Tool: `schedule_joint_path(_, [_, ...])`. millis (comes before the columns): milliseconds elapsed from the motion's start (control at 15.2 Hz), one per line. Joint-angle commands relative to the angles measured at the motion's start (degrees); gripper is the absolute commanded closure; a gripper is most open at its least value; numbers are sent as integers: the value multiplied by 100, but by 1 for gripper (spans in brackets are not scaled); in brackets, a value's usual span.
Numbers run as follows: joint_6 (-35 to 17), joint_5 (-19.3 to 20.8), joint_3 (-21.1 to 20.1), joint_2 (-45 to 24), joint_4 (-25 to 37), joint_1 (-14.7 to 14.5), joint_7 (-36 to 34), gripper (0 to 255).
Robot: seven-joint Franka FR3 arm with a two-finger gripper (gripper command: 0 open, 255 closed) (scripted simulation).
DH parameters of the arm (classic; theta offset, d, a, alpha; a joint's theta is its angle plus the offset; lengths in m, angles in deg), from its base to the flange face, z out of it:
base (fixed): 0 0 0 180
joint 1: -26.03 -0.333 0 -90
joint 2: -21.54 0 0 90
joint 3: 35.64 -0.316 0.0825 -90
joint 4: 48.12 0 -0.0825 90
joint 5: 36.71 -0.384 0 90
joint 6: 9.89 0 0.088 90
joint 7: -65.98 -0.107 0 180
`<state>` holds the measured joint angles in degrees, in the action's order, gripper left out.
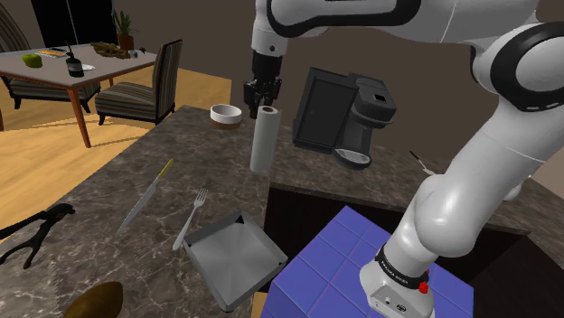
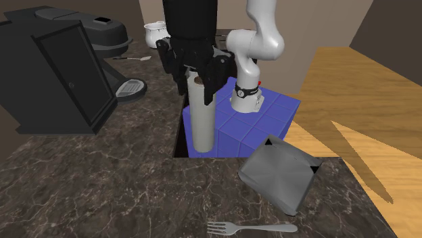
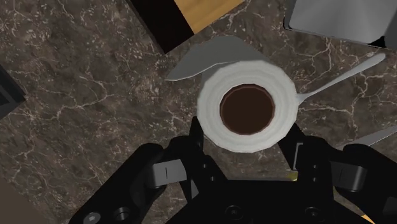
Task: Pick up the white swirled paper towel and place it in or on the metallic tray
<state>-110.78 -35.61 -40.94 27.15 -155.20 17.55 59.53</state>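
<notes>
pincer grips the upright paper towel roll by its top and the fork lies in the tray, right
No: the fork lies on the counter beside the tray, not in it, per the shoulder view. The pincer does grip the upright roll.

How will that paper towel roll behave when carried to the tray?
Probably light: the paper towel roll shows a hollow core. The gripper clasps only its top end, so the roll may swing or slip. Laid sideways in the metallic tray, it could roll.
</notes>
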Motion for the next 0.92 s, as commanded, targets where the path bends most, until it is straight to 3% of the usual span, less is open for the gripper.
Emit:
schedule_joint_path(0, [89, -33, -123, 189, -106, -105, -222, 255])
schedule_joint_path(858, [844, -343, -1069, 792, 51, -796, -1793, 255])
